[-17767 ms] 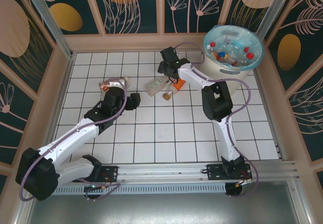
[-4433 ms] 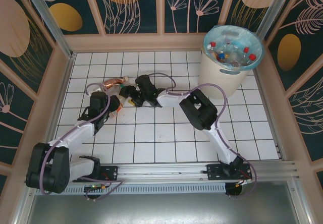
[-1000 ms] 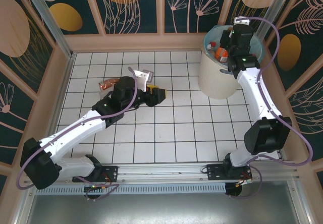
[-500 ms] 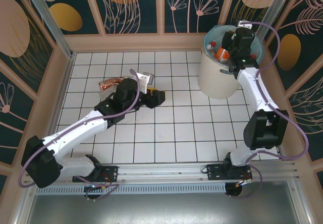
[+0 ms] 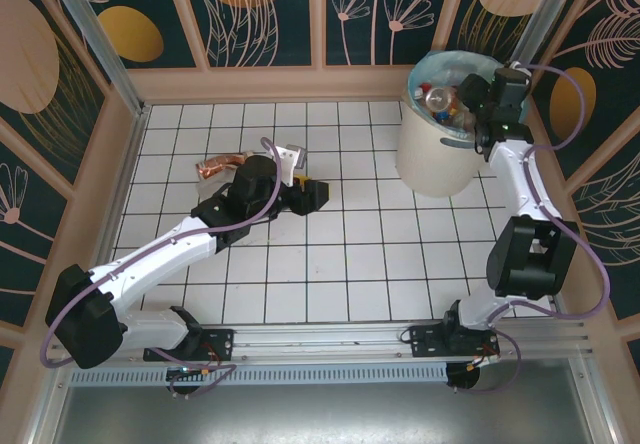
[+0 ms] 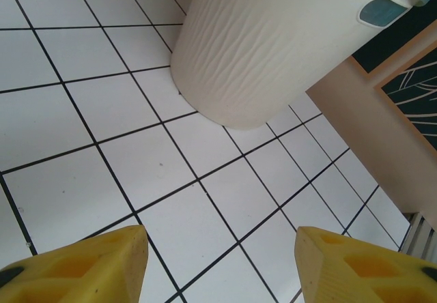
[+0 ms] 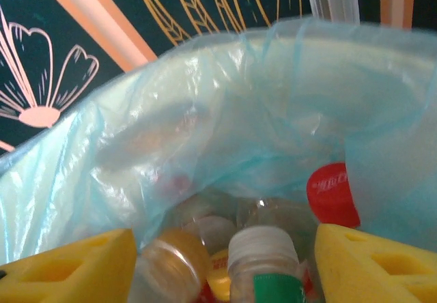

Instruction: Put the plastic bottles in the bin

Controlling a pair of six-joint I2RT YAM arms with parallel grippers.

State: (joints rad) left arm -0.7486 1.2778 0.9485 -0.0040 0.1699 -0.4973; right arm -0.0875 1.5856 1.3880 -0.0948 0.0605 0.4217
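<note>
Right gripper (image 5: 472, 96) hangs over the right side of the bin (image 5: 440, 154), at the table's far right corner. In the right wrist view the right gripper (image 7: 222, 269) is spread wide, yellow fingers (image 7: 68, 269) at either lower edge, nothing between them. Below it are the blue-green bag (image 7: 225, 125) and bottles (image 7: 263, 255) piled inside the bin: one with a pale cap and green label, an amber one to its left, a red cap (image 7: 331, 194) to the right. From the top, bottles (image 5: 440, 99) show inside the rim.

Left gripper (image 5: 318, 194) sits high over the table (image 5: 350, 264) near mid-table, well apart from the bin and pointing toward it. In the left wrist view the left gripper (image 6: 218, 269) is wide open and empty, with white tiles under it and the bin (image 6: 266, 44) standing upright ahead. A loose bottle (image 5: 213, 166), crushed and copper-pink, lies on the table just behind the left wrist, partly hidden by the arm.
</note>
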